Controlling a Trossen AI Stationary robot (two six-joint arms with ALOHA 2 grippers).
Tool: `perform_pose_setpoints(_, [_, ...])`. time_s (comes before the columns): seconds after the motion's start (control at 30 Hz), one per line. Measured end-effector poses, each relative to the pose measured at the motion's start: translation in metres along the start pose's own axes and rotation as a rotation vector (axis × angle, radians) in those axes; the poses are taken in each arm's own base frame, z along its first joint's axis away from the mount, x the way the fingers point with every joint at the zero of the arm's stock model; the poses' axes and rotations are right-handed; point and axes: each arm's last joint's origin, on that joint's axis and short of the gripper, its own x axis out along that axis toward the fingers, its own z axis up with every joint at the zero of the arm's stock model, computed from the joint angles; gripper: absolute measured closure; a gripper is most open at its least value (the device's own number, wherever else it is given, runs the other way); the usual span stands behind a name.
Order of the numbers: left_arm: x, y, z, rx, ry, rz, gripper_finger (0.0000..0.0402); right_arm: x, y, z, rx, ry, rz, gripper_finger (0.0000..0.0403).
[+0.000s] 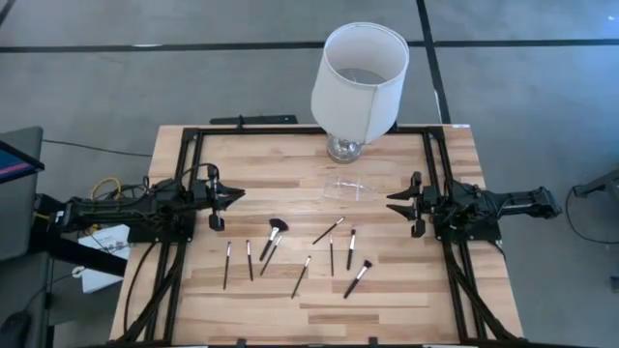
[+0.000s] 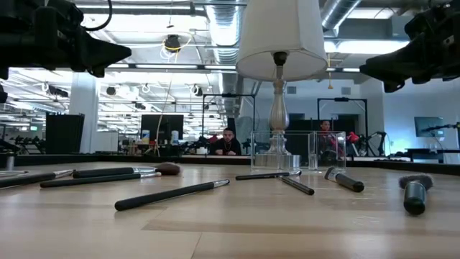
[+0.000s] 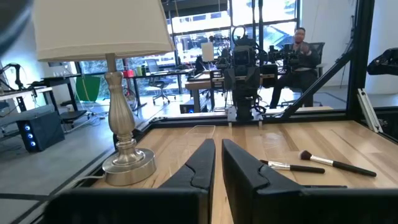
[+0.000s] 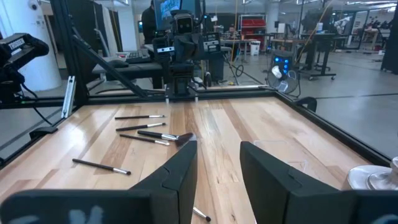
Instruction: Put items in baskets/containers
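Several slim dark-handled makeup brushes (image 1: pixel 302 275) lie flat and scattered on the wooden table's near middle, one of them with a wider fan head (image 1: pixel 274 235). A shallow clear plastic tray (image 1: pixel 345 188) rests on the table beyond them, just in front of the lamp. My left gripper (image 1: pixel 240 194) hovers at the left side, pointing level toward the middle, its fingers (image 3: pixel 205 163) shut with only a slit between them. My right gripper (image 1: pixel 391 203) hovers at the right side facing it, open (image 4: pixel 217 152) with nothing between its fingers. Both are clear of the brushes.
A tall lamp with a white shade (image 1: pixel 358 77) stands on a silvery metal base (image 1: pixel 345 148) at the table's far middle, close behind the tray. A black frame (image 1: pixel 184 145) runs round the table's edges. Bare wood lies between the grippers and along the near edge.
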Motion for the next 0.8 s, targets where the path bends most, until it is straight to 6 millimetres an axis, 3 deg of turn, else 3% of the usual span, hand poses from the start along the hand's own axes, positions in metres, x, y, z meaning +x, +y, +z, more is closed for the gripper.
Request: perform_pose_setpoints(0.8, [0.0,0.0001,0.0007,-0.013,-0.007,0.001,0.0374,0.0,0.0,-0.0002,0.0,0.001,0.0,0.029])
